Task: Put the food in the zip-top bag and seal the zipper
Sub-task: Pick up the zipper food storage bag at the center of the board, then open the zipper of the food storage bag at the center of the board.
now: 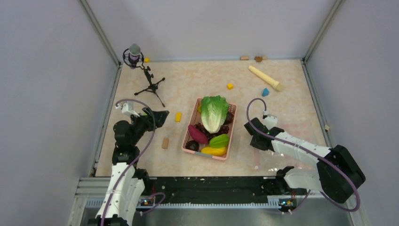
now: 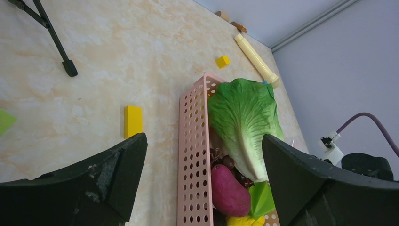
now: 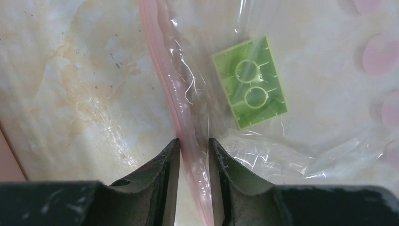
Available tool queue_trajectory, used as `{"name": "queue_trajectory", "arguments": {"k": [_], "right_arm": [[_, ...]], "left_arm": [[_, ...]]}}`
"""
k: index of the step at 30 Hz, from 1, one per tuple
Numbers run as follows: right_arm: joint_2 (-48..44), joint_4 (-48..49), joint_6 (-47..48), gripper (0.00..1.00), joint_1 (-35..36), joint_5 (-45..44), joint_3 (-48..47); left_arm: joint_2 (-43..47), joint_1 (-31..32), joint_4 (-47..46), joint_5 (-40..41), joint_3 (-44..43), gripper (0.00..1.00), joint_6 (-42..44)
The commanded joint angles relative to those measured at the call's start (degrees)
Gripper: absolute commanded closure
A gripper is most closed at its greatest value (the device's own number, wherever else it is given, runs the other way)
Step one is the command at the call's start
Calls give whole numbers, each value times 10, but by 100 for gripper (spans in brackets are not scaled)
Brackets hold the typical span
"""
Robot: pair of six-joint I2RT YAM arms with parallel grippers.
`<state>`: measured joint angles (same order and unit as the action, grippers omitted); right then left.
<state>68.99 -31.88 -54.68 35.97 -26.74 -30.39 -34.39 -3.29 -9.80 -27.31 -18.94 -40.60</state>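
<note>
The food lies in a pink basket [image 1: 186,136]: a lettuce head [image 1: 214,112], a magenta sweet potato [image 1: 197,134], a green pod [image 1: 219,140], a yellow fruit [image 1: 214,151] and dark pieces [image 1: 192,145]. My left gripper [image 1: 162,115] is open and empty, left of the basket; its wrist view shows the lettuce [image 2: 244,122] and sweet potato [image 2: 229,190] between its spread fingers. The clear zip-top bag [image 1: 306,129] lies flat to the right of the basket. My right gripper [image 3: 194,143] is shut on its pinkish zipper [image 3: 174,94], beside the green toy brick [image 3: 249,82].
A microphone on a tripod [image 1: 141,70] stands at the back left. A beige rolling pin [image 1: 266,77], yellow blocks [image 1: 178,117] [image 1: 230,86], a blue block [image 1: 265,92] and a tan block [image 1: 165,142] lie on the table. Grey walls enclose three sides.
</note>
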Motion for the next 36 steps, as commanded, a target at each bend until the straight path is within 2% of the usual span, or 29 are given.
{"name": "queue_trajectory", "arguments": {"k": [1,3,8,13,16,23,26,30,32,36], "right_arm": [[18,2,-10,74,-5,29,35],[17,3,-8,76,-5,28,36],[5,17,21,99,-4,40,36],[-55,39,85,100,-5,88,25],[-121,62,129,100,-4,131,15],[-280,106,208,100,-5,249,-13],[-322,113,220,100,-5,311,-24],[-342,118,219,100,-4,348,-35],[-343,118,213,100,-4,356,-42],[-341,127,200,100,-5,368,-46]], "left_arm": [[0,-1,-13,9,-7,3,-1],[-1,-1,-11,11,-7,3,-2],[-5,-1,-11,11,-8,3,-2],[-12,-1,-26,-9,-7,3,-6],[-17,-2,-47,-36,-3,3,-14],[-39,19,-181,-154,24,3,-59],[-46,79,-204,-156,21,3,-51],[-65,208,-183,-97,-5,3,5],[-96,271,-185,-83,-22,3,17],[-173,341,-236,-61,-46,3,-3]]}}
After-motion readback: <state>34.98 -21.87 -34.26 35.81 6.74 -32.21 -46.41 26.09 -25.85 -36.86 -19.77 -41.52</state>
